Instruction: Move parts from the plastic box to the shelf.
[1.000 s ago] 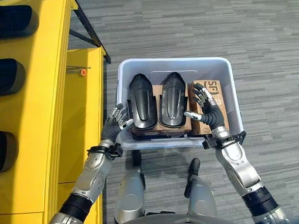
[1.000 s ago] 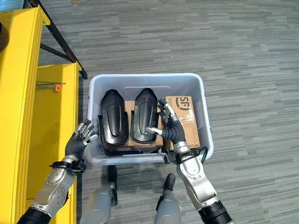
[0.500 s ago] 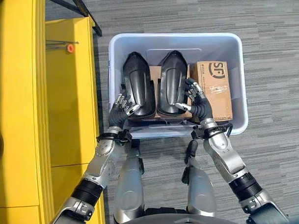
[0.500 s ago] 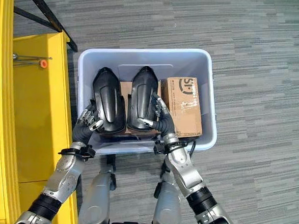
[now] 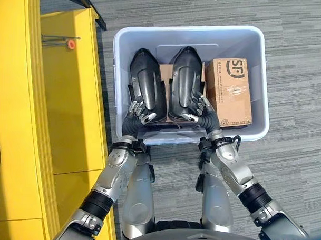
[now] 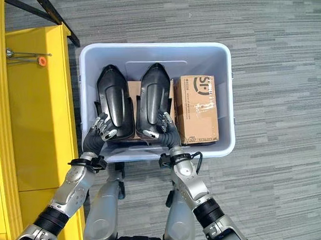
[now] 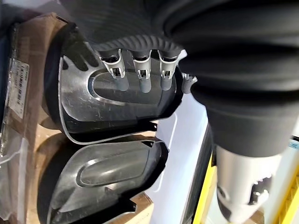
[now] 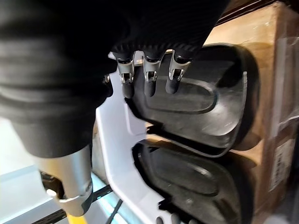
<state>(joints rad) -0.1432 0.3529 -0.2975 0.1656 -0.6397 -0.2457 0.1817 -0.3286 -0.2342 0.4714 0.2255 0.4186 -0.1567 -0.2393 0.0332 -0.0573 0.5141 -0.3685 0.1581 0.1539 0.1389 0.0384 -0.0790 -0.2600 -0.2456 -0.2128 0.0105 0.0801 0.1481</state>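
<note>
A pale grey plastic box (image 5: 190,29) stands on the floor and holds two black moulded parts side by side on brown cardboard. My left hand (image 5: 137,113) is at the near end of the left part (image 5: 146,85), its fingers (image 7: 142,79) relaxed over the glossy shell (image 7: 117,112). My right hand (image 5: 200,108) is at the near end of the right part (image 5: 184,81), its fingers (image 8: 149,77) spread above that part (image 8: 196,107). Neither hand is curled round a part. A yellow shelf (image 5: 61,95) runs along the left of the box.
A brown cardboard carton (image 5: 230,91) lies in the right side of the box, beside the right part. An orange-capped item (image 5: 71,43) lies on the yellow shelf. A black frame leg (image 5: 85,0) crosses the top left. Grey carpet surrounds the box.
The camera has shifted. My left hand came from outside the box's near left corner onto the left part's near end. My right hand moved off the carton towards the right part's near end.
</note>
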